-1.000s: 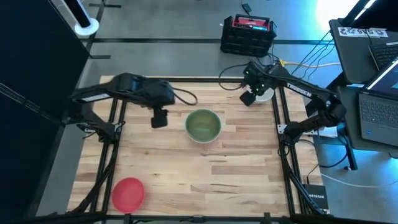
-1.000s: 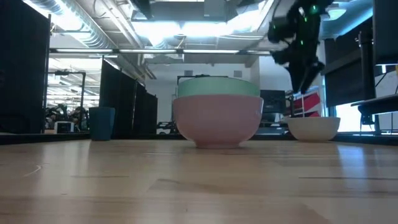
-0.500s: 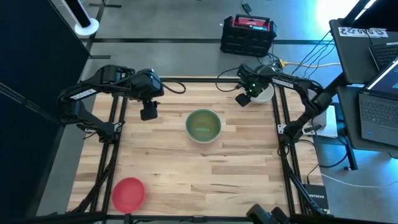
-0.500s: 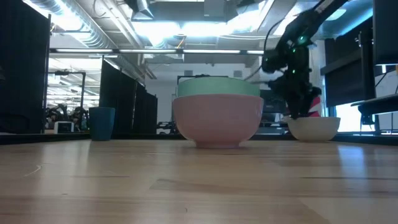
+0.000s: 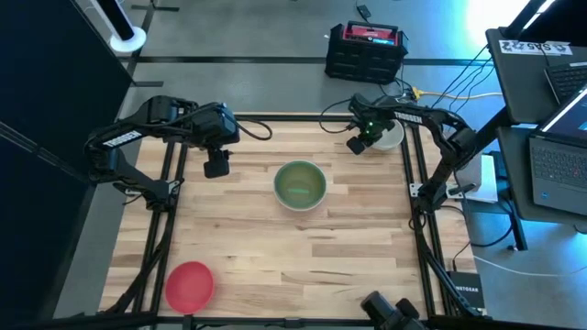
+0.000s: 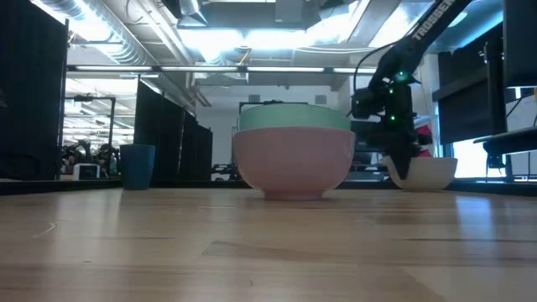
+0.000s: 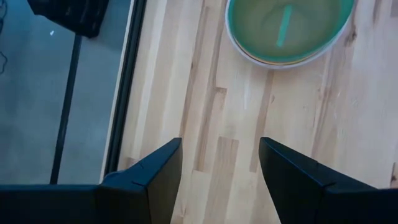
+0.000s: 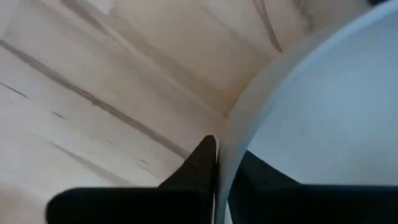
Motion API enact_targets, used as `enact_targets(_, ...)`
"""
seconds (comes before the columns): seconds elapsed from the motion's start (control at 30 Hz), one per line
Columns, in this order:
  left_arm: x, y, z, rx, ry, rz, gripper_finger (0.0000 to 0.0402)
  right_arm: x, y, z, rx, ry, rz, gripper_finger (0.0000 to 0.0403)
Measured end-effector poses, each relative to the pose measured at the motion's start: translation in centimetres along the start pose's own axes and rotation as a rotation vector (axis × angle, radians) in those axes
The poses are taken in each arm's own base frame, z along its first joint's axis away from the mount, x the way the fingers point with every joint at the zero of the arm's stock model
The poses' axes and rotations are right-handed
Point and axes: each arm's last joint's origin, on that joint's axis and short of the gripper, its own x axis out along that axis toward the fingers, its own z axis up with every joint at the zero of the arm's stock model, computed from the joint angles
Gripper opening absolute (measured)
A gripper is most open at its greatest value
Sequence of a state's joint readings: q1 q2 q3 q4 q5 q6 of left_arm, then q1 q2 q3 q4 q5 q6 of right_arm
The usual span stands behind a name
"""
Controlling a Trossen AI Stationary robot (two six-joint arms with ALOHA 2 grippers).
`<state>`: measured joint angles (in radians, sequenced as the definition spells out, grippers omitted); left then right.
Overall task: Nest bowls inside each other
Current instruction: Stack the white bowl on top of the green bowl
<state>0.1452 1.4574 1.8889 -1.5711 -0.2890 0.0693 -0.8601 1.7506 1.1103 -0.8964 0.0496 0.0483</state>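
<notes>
A green bowl (image 5: pixel 300 183) sits nested in a pinkish bowl (image 6: pixel 294 168) at the table's middle; the green bowl also shows in the left wrist view (image 7: pixel 286 28). A white bowl (image 5: pixel 393 136) stands on its base at the far right corner. A red bowl (image 5: pixel 189 284) lies at the near left. My right gripper (image 5: pixel 360 142) points down at the white bowl's left side, shut on its rim. My left gripper (image 5: pixel 216 165) hangs open above bare wood, left of the stack, with nothing between its fingers (image 7: pixel 221 174). My right gripper pinches the white bowl's rim (image 8: pixel 225 140) on the bowl's left side. One finger (image 8: pixel 202 158) is outside the wall and the other is inside. The fingers come from above, pointing down. The bowl stands upright on the table (image 6: pixel 424 172).
Black frame rails (image 5: pixel 411 183) run along the table's left and right edges. A black crate (image 5: pixel 367 50) stands on the floor beyond the far edge, and laptops (image 5: pixel 559 165) sit to the right. Bare wood lies between the stack and the near edge.
My right gripper has sunk toward the white bowl, moved a little toward the table's left edge, and shut on the rim. My left gripper has drawn back from the stack toward the left edge, staying open. The bowls have kept their places.
</notes>
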Motion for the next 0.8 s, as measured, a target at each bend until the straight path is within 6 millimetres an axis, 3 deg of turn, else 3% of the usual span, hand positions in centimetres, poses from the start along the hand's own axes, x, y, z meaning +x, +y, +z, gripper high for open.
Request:
enact_targets(0.07, 0.0, 0.0, 0.0, 0.016, -0.001, 0.0, 0.0196, -1.0, 1.3, -0.1, -0.045, -0.019, 0.005, 0.0001)
enact_targets(0.27, 0.1, 0.5, 0.0, -0.004, 0.002, 0.011, 0.0196, -7.9, 9.0, -1.3, -0.289, -0.176, 0.073, 0.0001)
enact_targets(0.53, 0.3, 1.2, -0.1, -0.034, 0.006, 0.025, 0.0196, -17.1, 17.0, -7.6, -0.614, -0.361, 0.224, 0.0)
enact_targets(0.67, 0.4, 1.4, -0.1, -0.094, 0.01, 0.029, 0.0196, -19.0, 22.1, -7.8, -0.742, -0.436, 0.252, 0.0)
enact_targets(0.8, 0.3, 1.3, -0.2, -0.157, 0.015, 0.028, 0.0196, -19.2, 26.3, -7.4, -0.848, -0.433, 0.251, 0.0)
